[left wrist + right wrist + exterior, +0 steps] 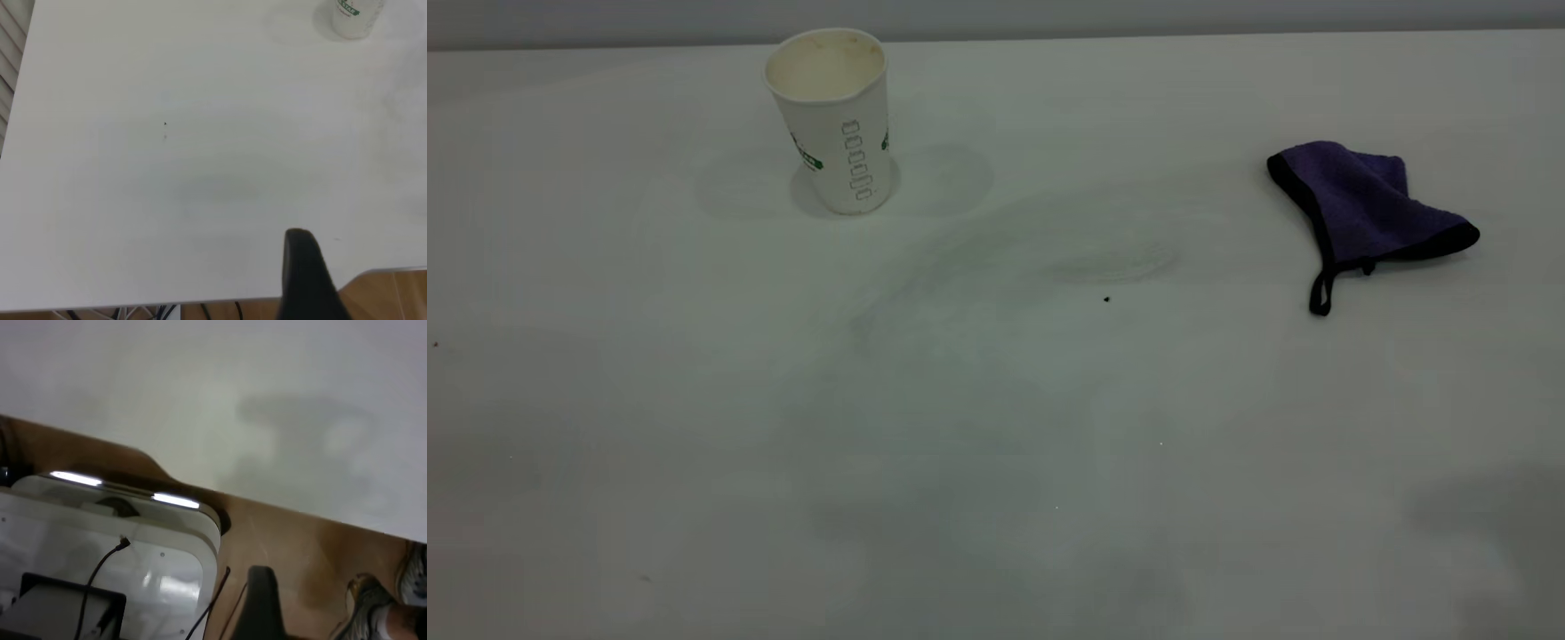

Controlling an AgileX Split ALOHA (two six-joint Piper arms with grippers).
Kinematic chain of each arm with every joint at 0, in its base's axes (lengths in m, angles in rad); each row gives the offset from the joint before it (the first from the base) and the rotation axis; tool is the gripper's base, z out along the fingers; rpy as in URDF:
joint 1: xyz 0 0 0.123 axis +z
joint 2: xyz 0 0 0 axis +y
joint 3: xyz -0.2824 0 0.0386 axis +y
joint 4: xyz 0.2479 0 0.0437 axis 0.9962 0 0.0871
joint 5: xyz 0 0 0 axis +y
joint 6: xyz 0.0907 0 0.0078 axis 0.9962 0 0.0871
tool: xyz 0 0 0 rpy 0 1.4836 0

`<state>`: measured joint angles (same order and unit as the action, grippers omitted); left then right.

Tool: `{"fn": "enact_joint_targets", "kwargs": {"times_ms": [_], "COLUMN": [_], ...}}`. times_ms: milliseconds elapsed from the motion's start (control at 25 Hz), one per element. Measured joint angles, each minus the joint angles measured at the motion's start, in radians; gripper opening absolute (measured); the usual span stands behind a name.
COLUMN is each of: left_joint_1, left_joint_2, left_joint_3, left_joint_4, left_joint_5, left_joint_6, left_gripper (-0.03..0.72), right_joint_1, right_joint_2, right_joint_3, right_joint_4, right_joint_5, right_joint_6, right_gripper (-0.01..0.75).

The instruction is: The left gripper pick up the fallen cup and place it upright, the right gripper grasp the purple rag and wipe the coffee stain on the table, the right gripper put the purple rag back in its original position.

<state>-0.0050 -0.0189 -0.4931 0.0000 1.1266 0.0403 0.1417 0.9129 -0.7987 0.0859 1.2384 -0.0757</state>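
Observation:
The cup stands upright at the back left of the table, mouth up, its column of small boxes facing me. It also shows far off in the left wrist view. The purple rag lies crumpled at the right, its black loop tab pointing toward the front. No dark brown coffee stain shows; only a faint smear marks the middle. Neither gripper shows in the exterior view. My left gripper hangs at the table's near edge, far from the cup. My right gripper is off the table, over the floor.
A tiny black speck lies just in front of the smear. In the right wrist view a white machine base with cables sits below the table edge, and a shoe shows on the brown floor.

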Motion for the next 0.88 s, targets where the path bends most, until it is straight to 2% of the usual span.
{"fn": "enact_joint_targets", "kwargs": {"times_ms": [280, 680, 880], "left_joint_1": [0.000, 0.000, 0.000], "left_joint_2": [0.000, 0.000, 0.000], "left_joint_3": [0.000, 0.000, 0.000], "left_joint_4": [0.000, 0.000, 0.000], "left_joint_5": [0.000, 0.000, 0.000], "left_joint_6": [0.000, 0.000, 0.000], "left_gripper": [0.495, 0.495, 0.495], "right_joint_1": [-0.011, -0.155, -0.184], "right_joint_2": [-0.334, -0.678, -0.768], "right_joint_3": [0.120, 0.240, 0.308], "right_joint_4": [0.000, -0.009, -0.015], "right_joint_5": [-0.003, -0.057, -0.114], "right_joint_6": [-0.002, -0.005, -0.032], "right_gripper": [0.669, 0.625, 0.610]}}
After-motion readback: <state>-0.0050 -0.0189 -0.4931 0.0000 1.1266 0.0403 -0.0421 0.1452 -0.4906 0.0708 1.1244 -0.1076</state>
